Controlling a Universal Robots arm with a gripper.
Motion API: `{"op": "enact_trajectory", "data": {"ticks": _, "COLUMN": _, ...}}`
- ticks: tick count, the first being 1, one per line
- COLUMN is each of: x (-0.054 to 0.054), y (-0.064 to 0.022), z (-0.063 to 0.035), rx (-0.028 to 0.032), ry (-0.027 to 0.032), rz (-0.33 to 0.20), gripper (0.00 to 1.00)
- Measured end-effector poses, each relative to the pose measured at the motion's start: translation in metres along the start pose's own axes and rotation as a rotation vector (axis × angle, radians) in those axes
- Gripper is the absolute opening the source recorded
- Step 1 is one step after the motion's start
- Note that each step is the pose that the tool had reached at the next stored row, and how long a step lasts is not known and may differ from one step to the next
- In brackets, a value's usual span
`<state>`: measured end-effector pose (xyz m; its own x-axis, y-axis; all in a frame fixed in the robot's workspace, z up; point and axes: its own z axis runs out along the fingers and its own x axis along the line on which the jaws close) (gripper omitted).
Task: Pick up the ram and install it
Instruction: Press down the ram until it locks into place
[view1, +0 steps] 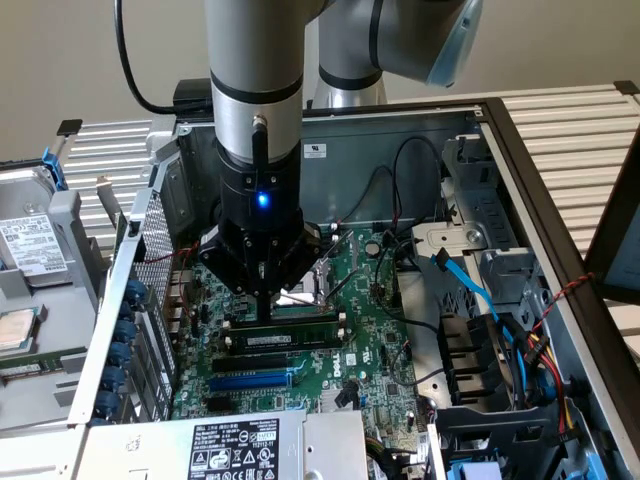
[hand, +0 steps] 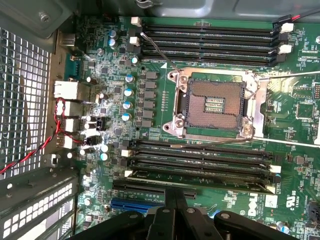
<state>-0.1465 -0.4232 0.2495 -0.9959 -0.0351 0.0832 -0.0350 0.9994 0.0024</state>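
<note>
The ram (view1: 285, 339) is a thin dark stick with a white label. It stands on edge in the memory slot nearest the black expansion slot on the green motherboard (view1: 360, 340). In the wrist view the ram (hand: 200, 179) runs between white end clips. My gripper (view1: 265, 312) points straight down at the ram's top edge, a little toward the exterior view's left of its middle. Its two dark fingers are pressed together with nothing between them, and the gripper's (hand: 175, 194) tips end right at the stick. I cannot tell if they touch it.
The open processor socket (hand: 215, 102) lies just beyond the slots, with its thin metal levers swung open. Another bank of slots (hand: 205, 42) sits past it. Cables and a blue data lead (view1: 470, 290) crowd the exterior view's right. A perforated case wall (view1: 150, 300) and a processor chip (view1: 15, 330) are at the left.
</note>
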Motion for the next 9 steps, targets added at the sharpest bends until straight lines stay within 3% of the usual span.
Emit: {"op": "enact_trajectory", "data": {"ticks": 9, "x": 0.0, "y": 0.0, "z": 0.0, "rx": 0.0, "ry": 0.0, "rz": 0.001, "gripper": 0.1}}
